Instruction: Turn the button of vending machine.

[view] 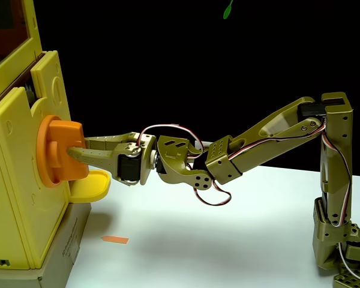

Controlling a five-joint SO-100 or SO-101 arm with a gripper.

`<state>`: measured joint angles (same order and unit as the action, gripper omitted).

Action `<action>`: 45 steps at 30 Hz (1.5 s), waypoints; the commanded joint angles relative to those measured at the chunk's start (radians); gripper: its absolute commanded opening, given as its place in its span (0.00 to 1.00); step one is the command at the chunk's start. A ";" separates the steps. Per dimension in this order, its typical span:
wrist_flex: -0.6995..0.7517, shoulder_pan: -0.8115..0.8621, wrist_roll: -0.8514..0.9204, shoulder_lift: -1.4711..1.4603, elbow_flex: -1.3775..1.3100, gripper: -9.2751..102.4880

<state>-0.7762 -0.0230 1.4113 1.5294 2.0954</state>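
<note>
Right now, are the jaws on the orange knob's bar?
Yes, the gripper reaches the button, one finger on the near side of its bar and one behind it.

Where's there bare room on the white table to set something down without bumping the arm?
The widest bare patch of table lies between the vending machine and the arm's base, in front of the outstretched arm. A small orange scrap sits near its left edge. It is crowded at the button, where the end effector grips, above the yellow tray.
</note>
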 commanded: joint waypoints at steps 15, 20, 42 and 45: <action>0.044 -0.029 0.021 -0.002 -0.037 0.07; 0.072 -0.021 0.020 -0.002 -0.038 0.07; 0.106 0.026 -2.224 0.063 -0.043 0.07; 0.135 0.026 -2.701 0.067 -0.034 0.09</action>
<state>-0.6611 -0.0015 -0.5967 1.5509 2.0893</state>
